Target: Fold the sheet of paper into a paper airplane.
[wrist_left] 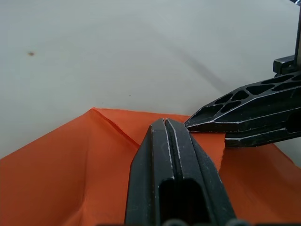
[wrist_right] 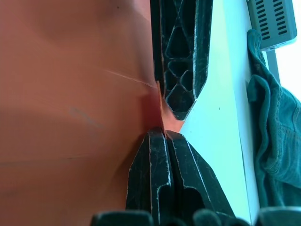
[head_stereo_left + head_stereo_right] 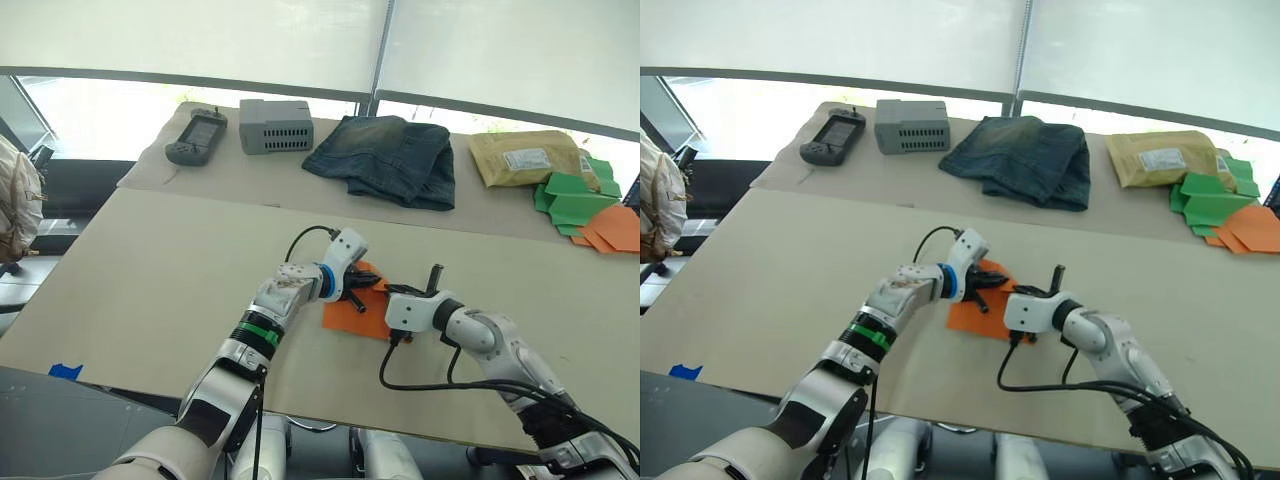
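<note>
I had both grippers, left [image 3: 352, 291] and right [image 3: 392, 300], pinched shut on the sheet of paper [image 3: 362, 312] at the frame's centre, on the table [image 3: 150, 280]. Pulling apart could have torn that thin edge. My fingers hid the fold itself, so I couldn't judge its alignment.

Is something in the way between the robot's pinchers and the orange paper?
Nothing visible. Both tools are already at the sheet of paper: the left tool and right tool are each shut on its edge.
</note>
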`<action>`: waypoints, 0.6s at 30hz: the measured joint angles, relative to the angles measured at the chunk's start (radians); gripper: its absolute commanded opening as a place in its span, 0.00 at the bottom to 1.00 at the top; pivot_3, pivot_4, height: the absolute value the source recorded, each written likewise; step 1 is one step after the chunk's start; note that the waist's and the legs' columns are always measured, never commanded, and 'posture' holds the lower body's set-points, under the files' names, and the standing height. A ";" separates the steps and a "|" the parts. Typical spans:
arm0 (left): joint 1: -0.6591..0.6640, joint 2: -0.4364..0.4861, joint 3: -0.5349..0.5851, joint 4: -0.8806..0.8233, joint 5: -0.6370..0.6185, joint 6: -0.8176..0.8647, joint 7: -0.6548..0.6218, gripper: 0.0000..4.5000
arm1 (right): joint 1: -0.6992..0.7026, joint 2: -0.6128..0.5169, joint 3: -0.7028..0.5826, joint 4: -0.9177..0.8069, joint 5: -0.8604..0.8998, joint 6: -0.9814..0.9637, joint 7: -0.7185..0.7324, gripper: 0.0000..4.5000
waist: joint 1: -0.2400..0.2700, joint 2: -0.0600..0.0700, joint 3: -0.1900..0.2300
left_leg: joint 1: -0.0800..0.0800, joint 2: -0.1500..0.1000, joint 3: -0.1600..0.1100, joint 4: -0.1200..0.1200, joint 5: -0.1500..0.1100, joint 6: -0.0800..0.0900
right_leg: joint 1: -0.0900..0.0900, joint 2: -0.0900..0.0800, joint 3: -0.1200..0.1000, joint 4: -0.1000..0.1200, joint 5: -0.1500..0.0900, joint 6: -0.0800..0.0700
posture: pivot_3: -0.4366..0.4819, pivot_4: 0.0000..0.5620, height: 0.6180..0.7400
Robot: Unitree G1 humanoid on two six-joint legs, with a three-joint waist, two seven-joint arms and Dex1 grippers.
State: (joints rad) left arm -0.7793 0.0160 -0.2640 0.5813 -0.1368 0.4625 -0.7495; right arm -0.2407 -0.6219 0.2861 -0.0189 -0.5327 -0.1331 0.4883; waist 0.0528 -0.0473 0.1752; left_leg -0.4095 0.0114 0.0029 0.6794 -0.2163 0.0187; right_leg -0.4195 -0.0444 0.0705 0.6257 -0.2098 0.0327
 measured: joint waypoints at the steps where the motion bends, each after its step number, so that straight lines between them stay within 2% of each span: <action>1: 0.000 -0.002 -0.002 0.006 0.006 -0.005 -0.003 0.00 | 0.002 -0.002 0.000 -0.003 -0.004 -0.003 -0.002 0.07 | 0.000 0.000 0.000 | 0.000 0.000 0.000 0.000 0.000 0.000 | 0.000 0.000 0.000 0.000 0.000 0.000 | 0.48 0.27 0.91; 2: 0.000 -0.005 -0.005 0.010 0.014 -0.009 -0.005 0.00 | 0.006 -0.005 0.000 -0.005 -0.005 -0.011 -0.006 0.15 | 0.001 0.000 0.000 | -0.001 0.000 0.000 0.000 0.000 0.000 | 0.000 0.000 0.000 0.000 0.000 0.000 | 0.48 0.27 0.91; 3: 0.000 -0.007 -0.006 0.014 0.016 -0.012 -0.006 0.00 | 0.012 -0.007 0.000 -0.009 -0.004 -0.013 -0.011 0.18 | 0.002 0.000 0.000 | -0.001 -0.001 0.000 0.000 0.000 0.000 | 0.000 -0.001 0.000 0.000 0.000 0.000 | 0.48 0.27 0.91; 4: -0.001 -0.009 -0.006 0.021 0.018 -0.018 -0.008 0.00 | 0.016 -0.008 -0.010 -0.014 0.005 -0.019 -0.012 0.28 | 0.002 0.000 0.000 | -0.001 -0.001 0.000 0.000 0.000 0.000 | 0.000 -0.001 0.000 -0.001 0.000 0.001 | 0.48 0.27 0.91; 8: -0.001 -0.012 -0.013 0.024 0.027 -0.030 -0.011 0.00 | 0.023 -0.050 -0.022 -0.047 0.003 -0.043 -0.006 0.57 | 0.006 0.000 0.000 | -0.002 -0.001 0.000 0.000 0.000 0.000 | 0.000 -0.001 0.000 -0.001 0.000 0.002 | 0.48 0.27 0.91; 14: -0.001 -0.010 -0.018 0.024 0.033 -0.040 -0.019 0.00 | 0.105 -0.098 -0.109 -0.148 0.146 -0.034 0.094 0.57 | 0.009 0.000 0.000 | -0.003 -0.001 0.000 0.000 0.000 0.000 | -0.001 -0.001 0.000 -0.001 0.002 0.005 | 0.48 0.27 0.91; 18: 0.000 -0.010 -0.019 0.024 0.036 -0.041 -0.019 0.00 | 0.112 -0.054 -0.184 -0.157 0.287 0.025 0.119 0.31 | 0.009 0.000 0.000 | -0.003 -0.001 0.000 0.000 0.000 0.000 | -0.001 -0.001 0.000 -0.001 0.002 0.005 | 0.48 0.27 0.91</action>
State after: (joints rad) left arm -0.7798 0.0061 -0.2829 0.6054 -0.1013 0.4210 -0.7686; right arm -0.1287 -0.6759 0.1026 -0.1764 -0.2453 -0.1077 0.6069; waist 0.0614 -0.0471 0.1751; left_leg -0.4128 0.0104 0.0026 0.6795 -0.2163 0.0188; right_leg -0.4209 -0.0455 0.0705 0.6246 -0.2082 0.0376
